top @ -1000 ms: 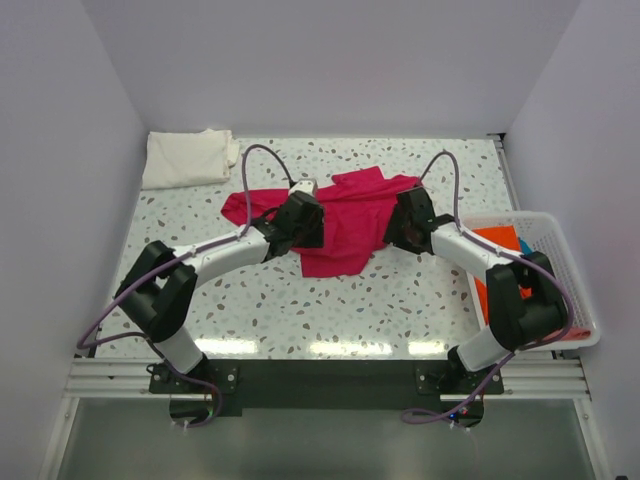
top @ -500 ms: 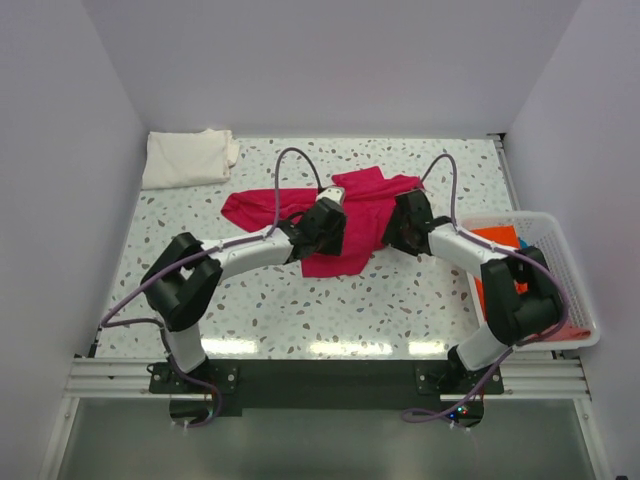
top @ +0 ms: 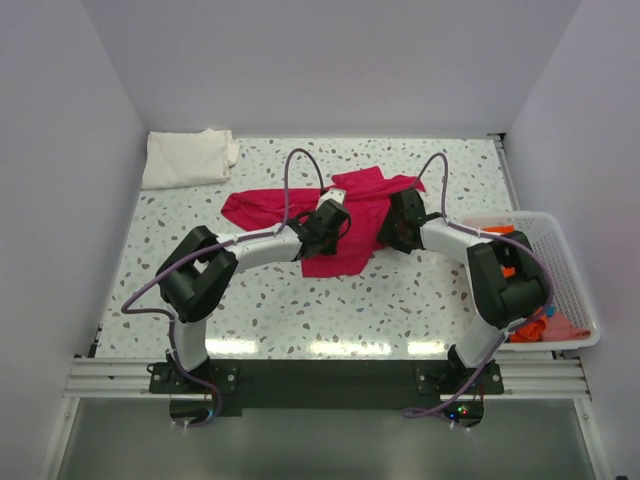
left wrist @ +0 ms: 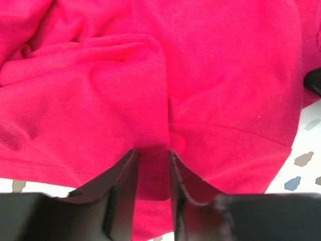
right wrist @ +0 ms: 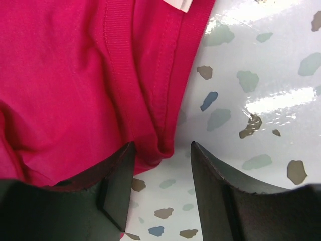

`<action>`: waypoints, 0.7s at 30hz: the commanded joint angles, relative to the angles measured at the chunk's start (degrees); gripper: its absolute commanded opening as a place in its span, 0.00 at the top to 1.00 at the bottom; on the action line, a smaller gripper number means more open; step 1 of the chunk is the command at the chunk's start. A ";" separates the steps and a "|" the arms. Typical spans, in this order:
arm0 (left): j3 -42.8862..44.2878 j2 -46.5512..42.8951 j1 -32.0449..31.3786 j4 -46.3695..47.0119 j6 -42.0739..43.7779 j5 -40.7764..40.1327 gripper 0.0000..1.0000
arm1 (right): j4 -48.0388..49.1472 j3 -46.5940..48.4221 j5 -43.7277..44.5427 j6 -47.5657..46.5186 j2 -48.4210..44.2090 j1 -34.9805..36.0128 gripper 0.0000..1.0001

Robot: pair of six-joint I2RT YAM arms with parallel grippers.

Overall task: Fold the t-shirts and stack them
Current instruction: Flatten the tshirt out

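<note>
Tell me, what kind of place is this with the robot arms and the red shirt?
Probably a robot lab booth, not a home: plain white walls box in a speckled table, a left arm and a right arm are bolted to a metal rail, and a magenta t-shirt lies under them.

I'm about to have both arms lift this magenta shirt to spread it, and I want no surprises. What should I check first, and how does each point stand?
1. Left pincer has cloth: a fold of the magenta t-shirt sits between its narrow jaws; firm pinch cannot tell.
2. Right pincer has cloth: jaws open astride the shirt's ribbed edge; not ok.
3. Shirt flat: bunched and creased on the table; not ok.
4. Cream t-shirt out of the way: folded at the far left corner, apart; ok.
5. Basket apart from the shirt, at the right; ok.
</note>
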 commanded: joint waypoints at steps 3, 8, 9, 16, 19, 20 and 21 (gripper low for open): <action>1.97 0.39 0.01 -0.96 0.34 -2.70 0.75 | 3.09 1.90 -0.44 1.90 1.21 0.38 0.58; 1.97 -0.93 0.09 -2.63 0.51 -4.63 0.88 | 3.17 2.43 -0.53 1.99 1.30 0.47 0.90; 1.88 -2.06 0.09 -2.89 0.51 -5.25 0.90 | 2.82 2.61 -0.44 1.82 1.30 0.30 0.94; -1.97 -10.15 3.95 -4.30 -0.80 -5.70 1.00 | -2.53 4.45 3.69 -0.73 -3.00 -0.49 1.00; -4.87 -14.98 7.55 -4.47 -2.11 -4.12 1.00 | -5.16 4.89 3.87 -2.40 -5.90 -2.34 1.00; -5.76 -16.30 9.39 -4.47 -2.47 -3.59 1.00 | -5.87 5.41 4.56 -3.01 -6.95 -2.78 1.00; -6.64 -19.01 10.11 -4.13 -2.65 -2.97 1.00 | -6.58 5.77 4.92 -4.15 -7.49 -3.22 1.00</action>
